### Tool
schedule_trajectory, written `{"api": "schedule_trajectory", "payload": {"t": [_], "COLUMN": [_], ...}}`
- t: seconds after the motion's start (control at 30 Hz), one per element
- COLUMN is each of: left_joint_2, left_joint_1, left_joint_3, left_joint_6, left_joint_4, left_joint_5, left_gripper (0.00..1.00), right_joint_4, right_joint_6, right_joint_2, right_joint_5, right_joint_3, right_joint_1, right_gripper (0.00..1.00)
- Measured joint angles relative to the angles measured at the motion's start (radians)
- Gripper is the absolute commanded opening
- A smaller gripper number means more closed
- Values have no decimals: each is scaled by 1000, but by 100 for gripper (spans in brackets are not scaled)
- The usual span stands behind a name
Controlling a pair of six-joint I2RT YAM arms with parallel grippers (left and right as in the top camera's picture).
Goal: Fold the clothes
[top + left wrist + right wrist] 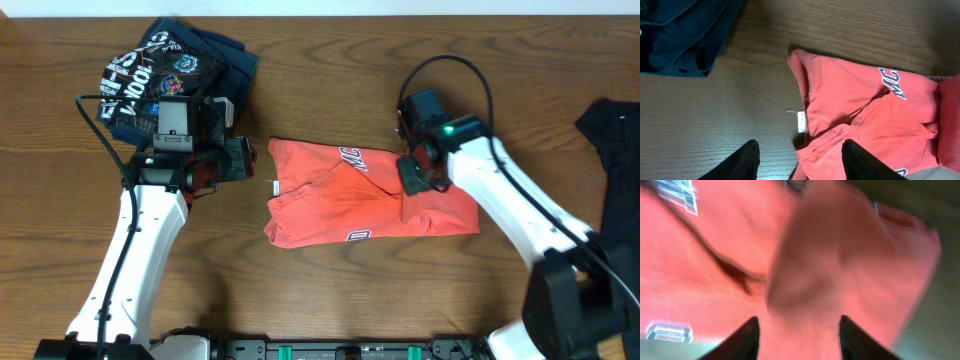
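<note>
Right gripper (799, 330) fingers (746, 339) stand parted over a raised fold of the coral-red T-shirt (340, 200), clamping nothing that shows. Left gripper (800, 155) fingers are apart and empty above bare tabletop (715, 115), just beside the shirt's label (801, 121). The shirt lies folded mid-tabletop, long axis left to right, label end toward the left arm; navy garment (175, 70) back left, black garment (615, 150) at the right edge
</note>
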Motion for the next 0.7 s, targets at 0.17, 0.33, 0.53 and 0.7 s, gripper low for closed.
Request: {"api": "schedule_trajectory", "payload": {"t": [0.17,0.33,0.53,0.7], "left_joint_2": [0,0,0,0], "left_joint_1": [0,0,0,0], "left_joint_3": [0,0,0,0], "left_joint_6": [0,0,0,0], "left_joint_4": [1,4,4,4], "left_joint_5": [0,0,0,0], "left_gripper": [55,55,55,56], "right_joint_4": [-104,-7,135,138], "right_joint_6": [-3,7,31,34], "right_joint_2": [-19,-15,-10,-9], "right_joint_5": [-18,-21,-70,-103], "right_joint_3": [-11,-109,-256,-297], "right_joint_1": [7,52,125,142], "right_gripper": [64,17,4,34]}}
